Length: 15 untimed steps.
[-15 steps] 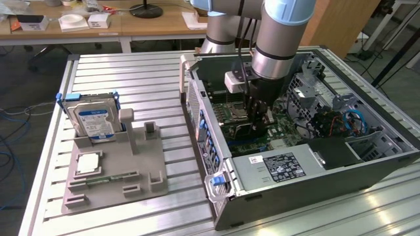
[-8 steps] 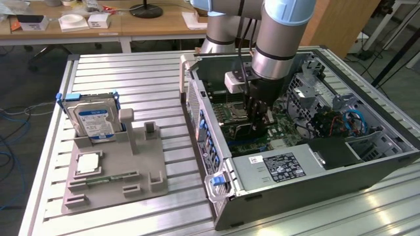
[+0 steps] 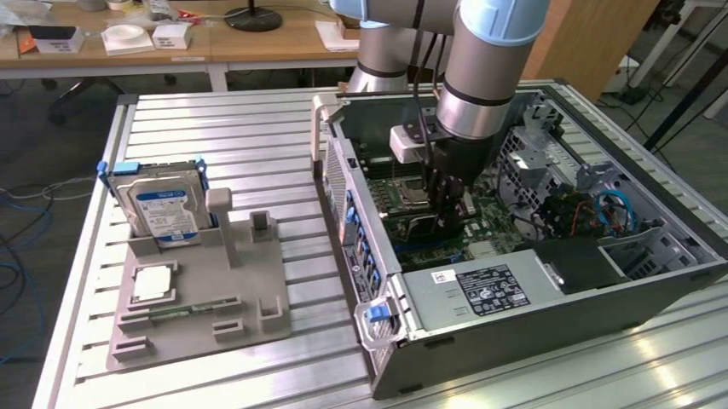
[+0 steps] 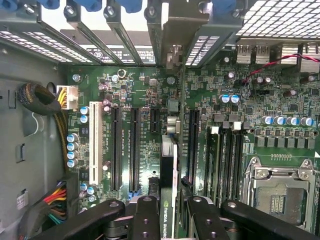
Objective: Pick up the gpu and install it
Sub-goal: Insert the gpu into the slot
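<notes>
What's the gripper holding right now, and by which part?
The gripper holds the gpu, seen edge-on, clamped by its top edge, the side facing away from the motherboard.

Case (image 3: 381, 358) laid open upward; access from above left unobstructed. Interior bounded by power supply (image 3: 483, 290), perforated cage (image 3: 534, 153), rear slot covers (image 4: 90, 35). Gpu (image 4: 170, 180), clamped in gripper (image 4: 171, 207), hemmed closely by expansion slots (image 4: 135, 150) and memory slots (image 4: 222, 160). Cable bundle (image 4: 40, 100) lodged well aside. Bare table strip (image 3: 298, 256) left free between fixture (image 3: 205, 328) and case.

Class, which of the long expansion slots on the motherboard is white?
The white slot beside the column of blue capacitors; the other long slots are black.
</notes>
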Available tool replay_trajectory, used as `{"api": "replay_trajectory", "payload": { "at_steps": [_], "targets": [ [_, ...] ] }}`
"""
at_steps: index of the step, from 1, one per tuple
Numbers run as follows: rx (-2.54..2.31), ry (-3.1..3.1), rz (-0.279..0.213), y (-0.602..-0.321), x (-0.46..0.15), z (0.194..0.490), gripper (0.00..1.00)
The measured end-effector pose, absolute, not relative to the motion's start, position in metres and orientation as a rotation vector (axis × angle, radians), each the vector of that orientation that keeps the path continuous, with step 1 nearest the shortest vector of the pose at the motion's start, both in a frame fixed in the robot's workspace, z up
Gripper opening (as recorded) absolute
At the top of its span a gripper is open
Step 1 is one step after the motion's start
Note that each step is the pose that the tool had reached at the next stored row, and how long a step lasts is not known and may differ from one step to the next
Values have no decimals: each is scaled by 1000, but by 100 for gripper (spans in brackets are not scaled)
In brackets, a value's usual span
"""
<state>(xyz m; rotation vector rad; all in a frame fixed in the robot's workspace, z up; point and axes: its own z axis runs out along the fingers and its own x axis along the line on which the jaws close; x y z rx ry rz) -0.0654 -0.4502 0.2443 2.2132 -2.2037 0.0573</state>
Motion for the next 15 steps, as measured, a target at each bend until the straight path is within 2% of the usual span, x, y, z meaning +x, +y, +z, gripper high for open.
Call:
{"api": "replay_trajectory", "payload": {
  "at_steps": [15],
  "targets": [
    [2214,-2204,56,-451,-65,244,26]
  ]
}}
